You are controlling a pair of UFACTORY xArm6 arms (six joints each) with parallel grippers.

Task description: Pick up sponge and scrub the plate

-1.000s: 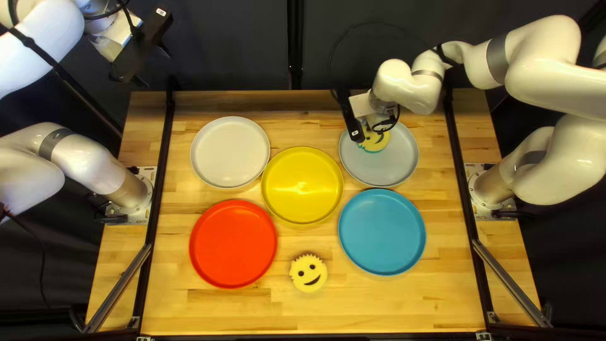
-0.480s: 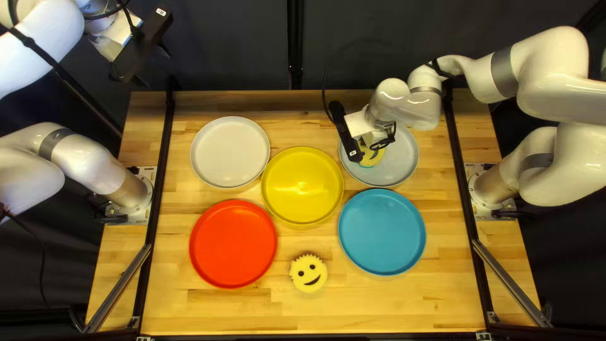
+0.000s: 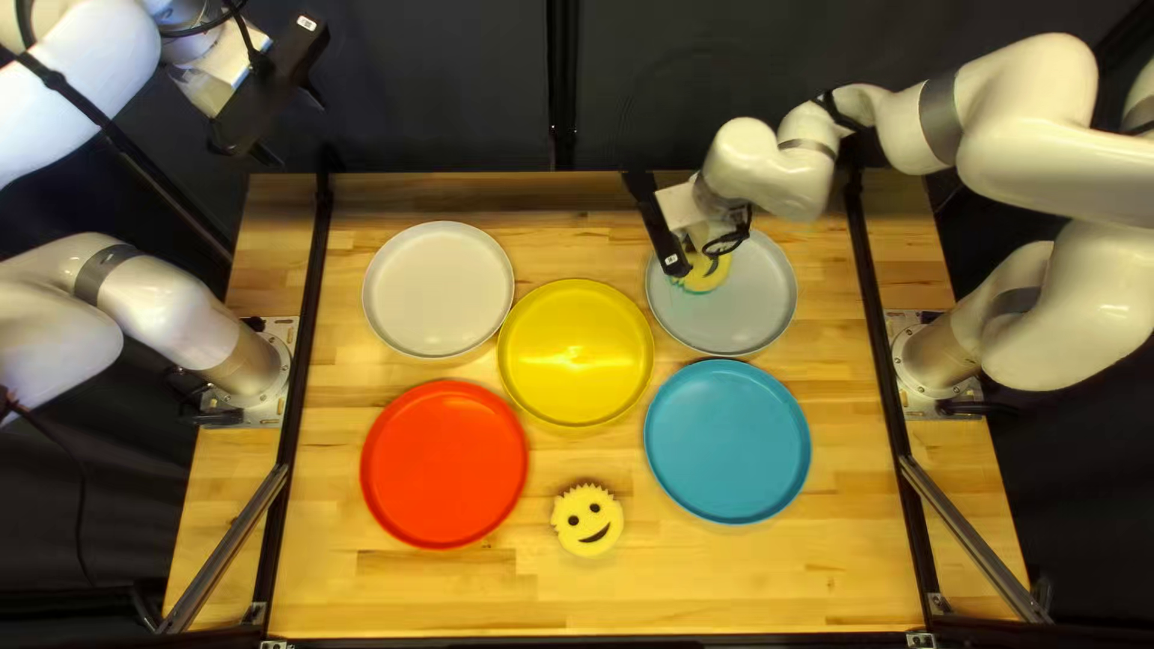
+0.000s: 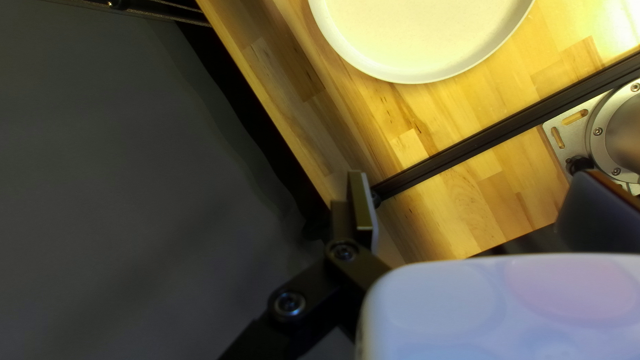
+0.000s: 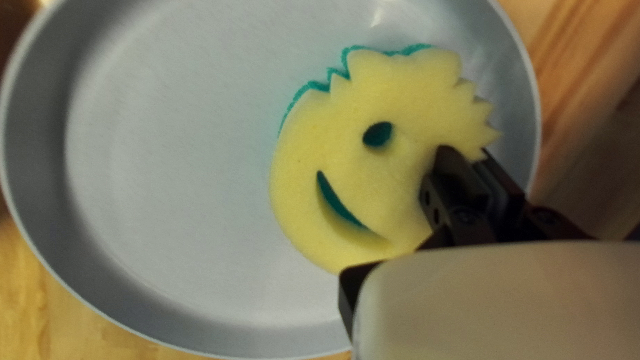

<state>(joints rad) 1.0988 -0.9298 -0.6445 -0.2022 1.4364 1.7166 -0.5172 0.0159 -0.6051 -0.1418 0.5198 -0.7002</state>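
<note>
The sponge [image 5: 353, 140] is in the gray plate [image 5: 167, 167], clamped by the right tool [image 3: 694, 256], which hides part of it. Well apart from that plate, the left tool [image 3: 293, 126] gapes, its white label [image 3: 307, 23] too small to read.

Under the right gripper [image 3: 685, 255], part of the sponge [image 5: 313, 147] is hidden, and the gray plate [image 5: 167, 167] beneath is cut off by the right wrist view's edge. Ahead of the left gripper [image 3: 296, 126], the left wrist view cuts off the white plate [image 4: 413, 40].
</note>
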